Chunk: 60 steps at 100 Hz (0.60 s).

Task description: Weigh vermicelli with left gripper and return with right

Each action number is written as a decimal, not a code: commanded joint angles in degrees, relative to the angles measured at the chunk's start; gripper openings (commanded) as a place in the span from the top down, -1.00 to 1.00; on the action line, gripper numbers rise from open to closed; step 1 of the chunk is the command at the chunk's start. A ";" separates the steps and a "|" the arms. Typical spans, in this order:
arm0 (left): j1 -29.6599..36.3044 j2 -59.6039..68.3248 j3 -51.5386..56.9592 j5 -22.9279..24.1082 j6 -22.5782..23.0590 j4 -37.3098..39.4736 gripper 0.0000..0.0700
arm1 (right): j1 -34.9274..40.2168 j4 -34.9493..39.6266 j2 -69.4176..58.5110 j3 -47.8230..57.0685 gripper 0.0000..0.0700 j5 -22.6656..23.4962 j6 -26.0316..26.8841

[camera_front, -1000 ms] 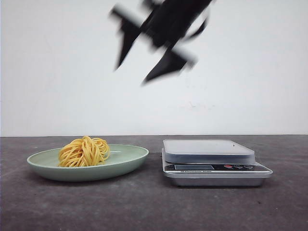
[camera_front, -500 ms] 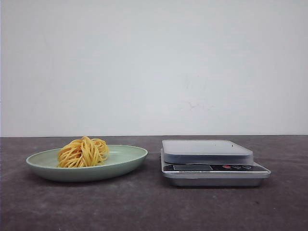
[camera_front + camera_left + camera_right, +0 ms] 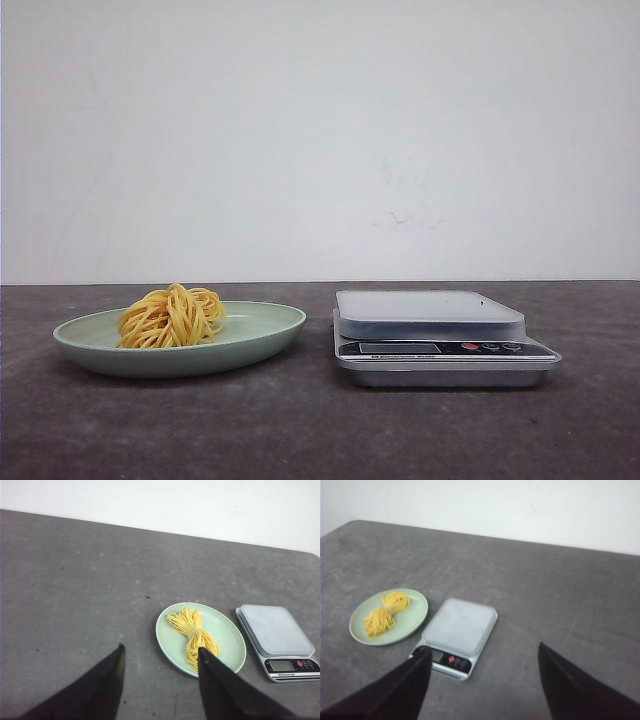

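Vermicelli (image 3: 173, 316) bundle sits on the green plate (image 3: 262, 332), left of the scale (image 3: 440, 335) on the grey tabletop (image 3: 300, 430); scale platform bare. Left claw (image 3: 160, 665) about half open and right claw (image 3: 482, 662) spread wide, both empty, high above the tabletop.

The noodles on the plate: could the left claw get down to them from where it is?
Probably yes. The left claw is open and high above the table, and the noodles lie bare on the green plate with nothing over them. The scale sits off to one side.
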<state>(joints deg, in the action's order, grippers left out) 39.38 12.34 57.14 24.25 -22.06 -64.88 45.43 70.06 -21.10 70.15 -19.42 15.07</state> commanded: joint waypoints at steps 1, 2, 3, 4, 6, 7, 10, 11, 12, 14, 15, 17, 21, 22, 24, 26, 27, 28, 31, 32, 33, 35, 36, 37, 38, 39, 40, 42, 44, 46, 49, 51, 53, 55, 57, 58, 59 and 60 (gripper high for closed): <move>0.24 -0.04 0.85 0.15 0.39 0.61 0.25 | 0.48 -1.29 1.33 -2.58 -0.19 -0.04 1.49; 0.24 -0.04 0.85 0.15 0.39 0.63 0.25 | 0.48 -1.44 1.62 -3.15 -0.18 -0.04 1.57; 0.24 -0.04 0.85 0.15 0.39 0.63 0.25 | 0.48 -1.60 1.90 -3.76 -0.16 -0.02 1.64; 0.24 -0.04 0.85 0.15 0.39 0.63 0.25 | 0.48 -1.75 2.16 -4.28 -0.14 0.02 1.75; 0.24 -0.04 0.85 0.15 0.39 0.63 0.25 | 0.48 -2.03 2.64 -5.38 -0.09 0.09 1.99; 0.24 -0.04 0.85 0.15 0.39 0.63 0.25 | 0.48 -2.16 2.86 -5.90 -0.05 0.11 2.16; 0.24 -0.04 0.85 0.15 0.39 0.63 0.25 | 0.48 -2.82 3.48 -7.48 0.07 0.13 2.60; 0.24 -0.04 0.85 0.15 0.39 0.63 0.26 | 0.50 -3.10 3.67 -8.00 0.12 0.13 2.64; 0.24 -0.04 0.85 0.15 0.39 0.63 0.26 | 0.50 -3.43 3.85 -8.52 0.18 0.17 2.64; 0.24 -0.04 0.85 0.15 0.37 0.63 0.26 | 0.50 -4.07 4.20 -9.53 0.32 0.37 2.64; 0.24 -0.04 0.85 0.15 0.37 0.63 0.26 | 0.50 -4.35 4.33 -10.01 0.40 0.46 2.67; 0.24 -0.04 0.85 0.15 0.37 0.63 0.26 | 0.50 -4.96 4.57 -10.95 0.59 0.59 2.71; 0.24 -0.04 0.85 0.15 0.39 0.61 0.33 | 0.50 -6.60 4.90 -12.79 1.00 0.83 2.82; 0.24 -0.04 0.85 0.15 0.39 0.61 0.38 | 0.50 -7.08 4.92 -13.22 1.00 1.05 2.82; 0.24 -0.04 0.85 0.15 0.39 0.61 0.50 | 0.50 -7.98 4.92 -14.03 0.96 1.51 2.93; 0.24 -0.04 0.85 0.15 0.39 0.61 0.63 | 0.50 -8.87 4.92 -14.75 0.97 1.84 3.19; 0.24 -0.04 0.85 0.15 0.39 0.61 0.71 | 0.50 -9.38 4.92 -15.08 0.97 1.95 3.30; 0.24 -0.04 0.85 0.15 0.42 0.63 0.87 | 0.50 -9.88 4.92 -15.43 0.97 2.05 3.39; 0.24 -0.04 0.85 0.15 0.50 0.66 1.00 | 0.52 -11.28 4.92 -16.35 0.97 2.10 3.67; 0.24 -0.04 0.85 0.15 0.52 0.70 1.00 | 0.52 -11.72 4.90 -16.63 0.97 2.08 3.76; 0.24 -0.04 0.85 0.15 0.59 0.74 0.97 | 0.55 -12.15 4.90 -16.92 0.97 2.10 3.82; 0.24 -0.04 0.85 0.15 0.59 0.85 0.97 | 0.57 -13.14 4.87 -17.49 0.97 2.16 3.82; 0.24 -0.04 0.85 0.15 0.59 0.90 0.97 | 0.57 -13.60 4.87 -17.75 0.97 2.23 3.80; 0.24 -0.04 0.85 0.15 0.59 0.92 0.97 | 0.57 -14.01 4.87 -17.99 0.97 2.36 3.78; 0.24 -0.04 0.85 0.15 0.59 1.01 0.97 | 0.57 -14.40 4.87 -18.23 0.97 2.56 3.78; 0.24 -0.04 0.85 0.15 0.59 1.05 0.97 | 0.57 -14.75 4.87 -18.47 0.97 2.73 3.78; 0.24 -0.04 0.85 0.15 0.59 1.09 0.97 | 0.57 -15.06 4.87 -18.67 0.97 2.91 3.78; 0.24 -0.04 0.85 0.15 0.59 1.20 0.97 | 0.57 -15.76 4.87 -19.04 0.97 3.08 3.78; 0.24 -0.04 0.85 0.15 0.59 1.40 0.97 | 0.57 -16.59 4.87 -19.41 0.97 3.10 3.78; 0.24 -0.04 0.85 0.15 0.57 1.53 0.97 | 0.57 -17.20 4.87 -19.69 0.97 3.10 3.78; 0.24 -0.04 0.85 0.15 0.57 1.79 0.97 | 0.57 -17.77 4.87 -19.96 0.97 3.10 3.82; 0.24 -0.04 0.85 0.13 0.57 1.90 0.97 | 0.57 -17.86 4.87 -19.96 0.97 3.08 3.89; 0.24 -0.04 0.85 0.13 0.55 1.97 0.97 | 0.57 -17.90 4.87 -19.96 0.97 3.02 4.00; 0.24 -0.04 0.85 0.13 0.48 2.01 0.97 | 0.57 -18.03 4.87 -19.96 0.97 2.86 4.02; 0.24 -0.04 0.85 0.13 0.31 1.99 0.97 | 0.57 -18.05 4.87 -19.96 0.97 2.89 4.02; 0.24 -0.04 0.85 0.13 0.22 1.95 0.97 | 0.57 -18.05 4.87 -19.96 0.97 2.91 4.02; 0.24 -0.04 0.85 0.13 0.11 1.92 0.97 | 0.57 -18.01 4.87 -19.96 0.97 2.93 4.04; 0.24 -0.04 0.85 0.13 0.02 1.88 0.97 | 0.57 -17.94 4.87 -19.96 0.97 2.93 4.04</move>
<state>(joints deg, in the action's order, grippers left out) 39.40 12.34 57.14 24.25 -22.06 -63.59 45.45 52.84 -16.25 49.76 -16.40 18.31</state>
